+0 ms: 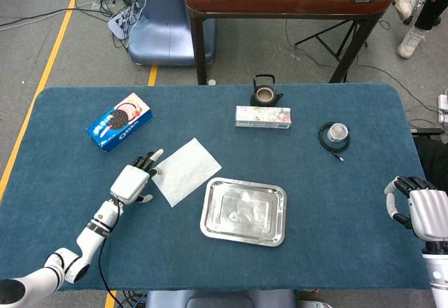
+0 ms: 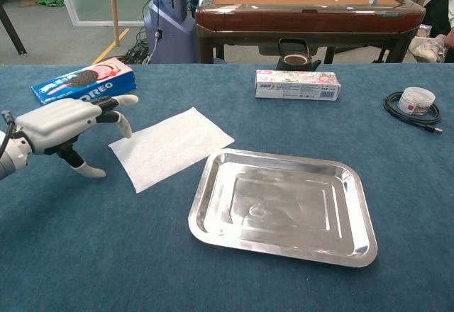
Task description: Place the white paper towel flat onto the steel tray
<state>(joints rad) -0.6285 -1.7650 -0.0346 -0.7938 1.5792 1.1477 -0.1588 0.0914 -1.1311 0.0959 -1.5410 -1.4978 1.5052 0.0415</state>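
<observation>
While it lies flat on the blue cloth-covered desk (image 2: 234,276), the white rectangular paper towel (image 2: 170,147) is just beside the upper left corner of the shiny rectangular steel tray (image 2: 284,206); whether its edge touches the tray rim, I cannot tell. Near the towel's left corner is the white left hand (image 2: 62,125), with fingers spread and holding nothing, its fingertips (image 2: 125,101) pointing to the towel. At the right edge of the desk, well apart, is the right hand (image 1: 420,210), with fingers curled, nothing in it. Farther back stand a blue cookie box (image 2: 84,82), a long flowered box (image 2: 297,84), a black teapot (image 1: 264,92) and a small round container inside a coiled black cable (image 2: 414,103).
</observation>
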